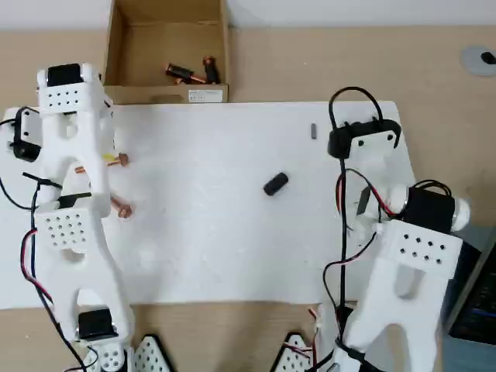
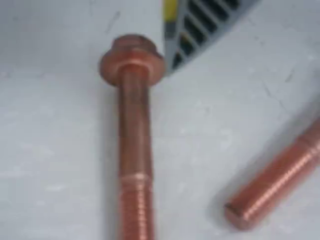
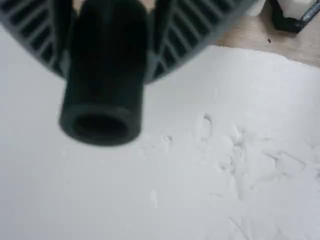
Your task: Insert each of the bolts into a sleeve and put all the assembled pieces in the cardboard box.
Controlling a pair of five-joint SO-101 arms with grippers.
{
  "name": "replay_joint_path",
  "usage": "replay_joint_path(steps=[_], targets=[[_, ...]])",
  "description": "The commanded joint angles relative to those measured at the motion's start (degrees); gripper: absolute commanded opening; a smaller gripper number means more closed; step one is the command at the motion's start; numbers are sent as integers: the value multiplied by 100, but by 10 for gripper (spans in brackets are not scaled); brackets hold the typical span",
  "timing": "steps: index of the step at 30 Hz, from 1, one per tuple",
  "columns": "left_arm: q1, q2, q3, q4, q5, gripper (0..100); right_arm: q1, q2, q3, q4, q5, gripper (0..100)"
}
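Observation:
Two copper bolts lie on the white mat. One bolt (image 2: 134, 150) lies lengthwise below my left wrist, its flanged head beside a striped fingertip (image 2: 200, 25) of my left gripper, which is open and holds nothing. The second bolt (image 2: 280, 175) lies slanted close by. From above, both bolts (image 1: 116, 160) (image 1: 122, 209) poke out beside the left arm (image 1: 74, 132). My right gripper (image 3: 110, 20) is shut on a black sleeve (image 3: 105, 90), held just above the mat with its bore facing outward. A second black sleeve (image 1: 276, 184) lies loose mid-mat. The cardboard box (image 1: 116, 46) holds assembled pieces (image 1: 188, 74).
A small grey piece (image 1: 313, 131) rests near the mat's far edge. The right arm (image 1: 403, 256) stands at the mat's right side with loose cables around it. Bare wooden table surrounds the mat (image 1: 201, 248).

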State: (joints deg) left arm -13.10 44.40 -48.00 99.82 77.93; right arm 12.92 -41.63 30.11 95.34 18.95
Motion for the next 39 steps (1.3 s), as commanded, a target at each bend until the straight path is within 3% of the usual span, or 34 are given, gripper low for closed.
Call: replay_joint_path(steps=[1, 8, 17, 23, 28, 33, 36, 39], targets=[[26, -127, -396, 62, -607, 279, 66, -180, -4, 18, -53, 11], [26, -127, -1371, 62, -1547, 279, 66, -180, -4, 18, -53, 11], [-35, -787, -1846, 70, -3859, 279, 66, -180, -4, 9, -53, 11], [-35, -1956, -809, 70, -5037, 279, 66, -180, -4, 9, -44, 11], [-44, -2800, 844, 70, -6215, 279, 66, -180, -4, 9, -53, 11], [-246, -3169, 2259, 70, -6936, 277, 66, -180, 4, 0, -53, 11], [-369, -3204, 2505, 70, -7859, 250, 66, -171, 4, -9, -53, 11], [-510, -3187, 2514, 62, -9240, 227, 66, -154, 4, -18, -53, 11]])
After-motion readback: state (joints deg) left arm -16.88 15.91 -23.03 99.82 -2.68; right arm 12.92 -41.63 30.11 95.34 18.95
